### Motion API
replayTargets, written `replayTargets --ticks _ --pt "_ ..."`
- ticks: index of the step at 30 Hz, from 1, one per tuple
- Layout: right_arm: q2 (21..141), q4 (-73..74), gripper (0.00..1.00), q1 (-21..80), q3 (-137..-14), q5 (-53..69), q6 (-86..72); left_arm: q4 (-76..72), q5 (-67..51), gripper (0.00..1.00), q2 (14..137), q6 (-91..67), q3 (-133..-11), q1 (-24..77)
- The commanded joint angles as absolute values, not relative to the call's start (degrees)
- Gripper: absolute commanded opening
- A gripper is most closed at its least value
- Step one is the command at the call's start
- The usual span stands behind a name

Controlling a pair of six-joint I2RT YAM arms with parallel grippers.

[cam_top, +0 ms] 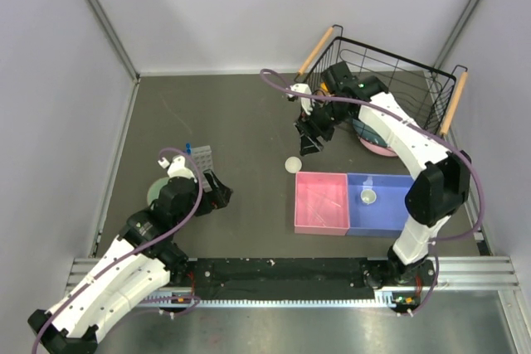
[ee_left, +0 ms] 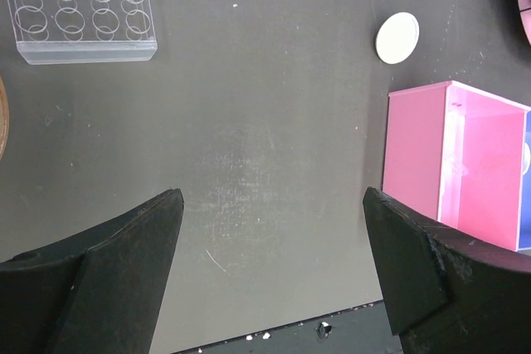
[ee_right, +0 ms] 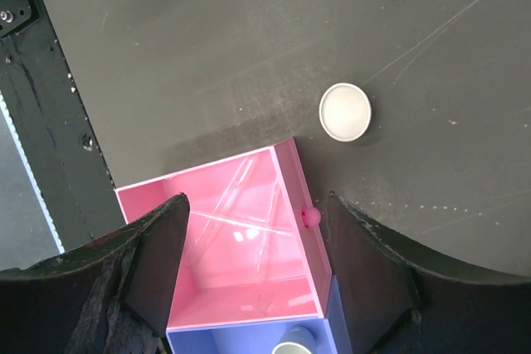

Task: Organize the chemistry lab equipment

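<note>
A clear tube rack point(cam_top: 199, 157) stands at the left with one blue-capped tube point(cam_top: 189, 147) at its far corner; it also shows in the left wrist view point(ee_left: 79, 6). A small white dish point(cam_top: 292, 164) lies on the table beside the pink tray point(cam_top: 320, 177). Thin clear pipettes point(ee_right: 249, 221) lie in the pink tray point(ee_right: 296, 184). A small white cup point(cam_top: 367, 196) sits in the blue tray point(cam_top: 390, 215). My left gripper point(cam_top: 219, 195) is open and empty just right of the rack. My right gripper point(cam_top: 313, 142) is open and empty, above the table's white dish point(ee_right: 345, 111) and the pink tray.
A black wire basket point(cam_top: 415, 72) at the back right holds teal and pink plates point(cam_top: 375, 140). A pale green bowl point(cam_top: 156, 191) sits by the left arm. Grey walls close in the table. A black rail point(cam_top: 282, 275) runs along the front edge.
</note>
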State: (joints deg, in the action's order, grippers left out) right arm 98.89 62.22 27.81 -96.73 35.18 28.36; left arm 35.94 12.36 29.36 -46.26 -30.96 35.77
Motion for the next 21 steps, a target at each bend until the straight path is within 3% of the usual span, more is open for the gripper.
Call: replayTargets --ticks 1,21 --pt "101.1 61.6 0.68 29.2 -100.9 35.7 27.9 32.9 11.4 0.96 28.7 -45.3 -30.0 35.5" --pt "108.5 61.4 0.68 30.1 -105.6 34.8 26.8 31.9 10.9 0.99 27.8 -46.5 -28.5 35.5"
